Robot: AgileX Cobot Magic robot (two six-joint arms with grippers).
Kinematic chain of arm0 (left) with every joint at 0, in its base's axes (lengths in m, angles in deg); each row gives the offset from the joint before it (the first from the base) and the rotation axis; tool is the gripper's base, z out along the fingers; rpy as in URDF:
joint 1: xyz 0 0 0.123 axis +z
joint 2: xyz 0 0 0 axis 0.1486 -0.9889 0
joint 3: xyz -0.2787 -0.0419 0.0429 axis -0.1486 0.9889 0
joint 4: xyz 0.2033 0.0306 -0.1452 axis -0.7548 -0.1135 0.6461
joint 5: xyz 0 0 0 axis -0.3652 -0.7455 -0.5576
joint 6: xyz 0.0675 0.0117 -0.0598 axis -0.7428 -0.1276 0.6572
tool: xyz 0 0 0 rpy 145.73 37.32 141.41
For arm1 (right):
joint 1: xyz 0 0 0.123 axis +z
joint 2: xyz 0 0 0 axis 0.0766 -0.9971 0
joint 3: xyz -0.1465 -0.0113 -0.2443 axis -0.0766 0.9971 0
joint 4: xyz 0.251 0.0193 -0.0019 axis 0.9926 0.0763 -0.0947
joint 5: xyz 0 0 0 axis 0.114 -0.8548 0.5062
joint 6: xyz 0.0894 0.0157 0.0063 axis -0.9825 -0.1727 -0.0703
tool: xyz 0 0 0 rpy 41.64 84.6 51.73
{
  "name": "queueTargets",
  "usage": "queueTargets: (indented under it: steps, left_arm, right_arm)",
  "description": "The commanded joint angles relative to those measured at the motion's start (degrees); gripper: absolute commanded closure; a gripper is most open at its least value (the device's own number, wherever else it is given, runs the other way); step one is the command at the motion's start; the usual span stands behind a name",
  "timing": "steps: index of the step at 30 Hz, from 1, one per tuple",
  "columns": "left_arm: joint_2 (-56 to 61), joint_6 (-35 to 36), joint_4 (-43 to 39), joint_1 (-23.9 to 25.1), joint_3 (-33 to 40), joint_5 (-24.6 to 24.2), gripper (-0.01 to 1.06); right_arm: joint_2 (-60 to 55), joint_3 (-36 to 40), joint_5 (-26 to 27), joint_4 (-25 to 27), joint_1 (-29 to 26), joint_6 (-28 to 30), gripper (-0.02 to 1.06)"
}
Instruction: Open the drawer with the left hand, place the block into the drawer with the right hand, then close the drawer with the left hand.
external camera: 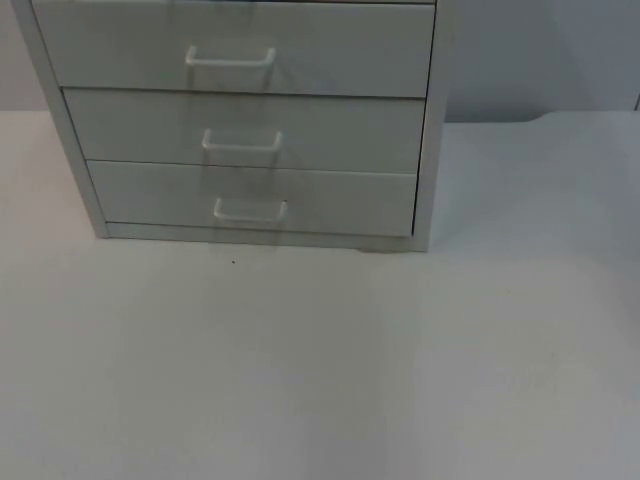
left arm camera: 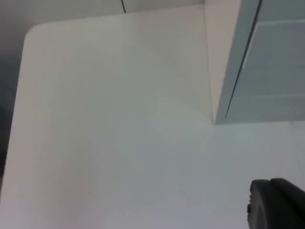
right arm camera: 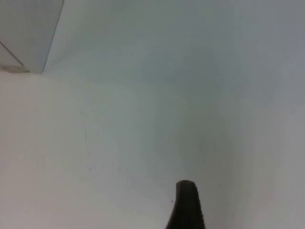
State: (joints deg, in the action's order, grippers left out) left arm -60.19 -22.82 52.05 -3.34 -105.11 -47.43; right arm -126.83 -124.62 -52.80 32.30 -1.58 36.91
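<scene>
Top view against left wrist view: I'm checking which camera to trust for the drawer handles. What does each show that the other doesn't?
The top view alone gives the handles on the cabinet's front: three shut drawers, each with a white handle, the bottom handle nearest the table. The left wrist view alone gives the table's rounded corner, the cabinet's side panel and a black fingertip of the left gripper. Both show the cabinet standing on the white table.

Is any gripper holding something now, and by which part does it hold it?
Nothing is seen held. One fingertip of the left gripper and one of the right gripper hang over bare table; the drawer unit stands shut.
</scene>
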Motion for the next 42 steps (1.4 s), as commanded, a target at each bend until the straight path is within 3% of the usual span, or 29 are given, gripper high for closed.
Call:
queueTargets:
  steps: [1, 6, 10, 23, 33, 42]
  left_arm:
    - [4.5, -0.2, 3.3, 0.2, 5.6, 4.1, 1.05]
    - [14.1, -1.7, 6.9, 0.2, 14.0, 9.7, 1.05]
    - [21.6, -1.7, 8.7, 0.2, 16.4, 11.1, 1.05]
    - [37.3, -3.3, 11.8, -1.3, 16.4, 5.6, 1.05]
    - [44.9, -3.9, 6.5, -5.1, 16.4, -1.7, 1.05]
    - [54.9, 0.8, 6.6, -5.1, 22.7, -3.0, 1.05]
  right_arm:
    - [0.4, -0.1, 0.9, 0.0, 0.3, 0.6, 0.46]
    - [1.4, -0.4, 0.5, 0.1, 0.3, 0.6, 0.46]
    - [4.8, -0.4, 0.9, 0.5, 0.3, 0.6, 0.46]
    - [21.2, -0.4, 1.4, 0.5, 0.6, 0.6, 0.46]
    - [29.0, 0.1, 0.5, -0.5, 10.8, 3.2, 0.46]
    - [38.2, 7.2, 0.7, -0.2, 11.7, 2.8, 0.46]
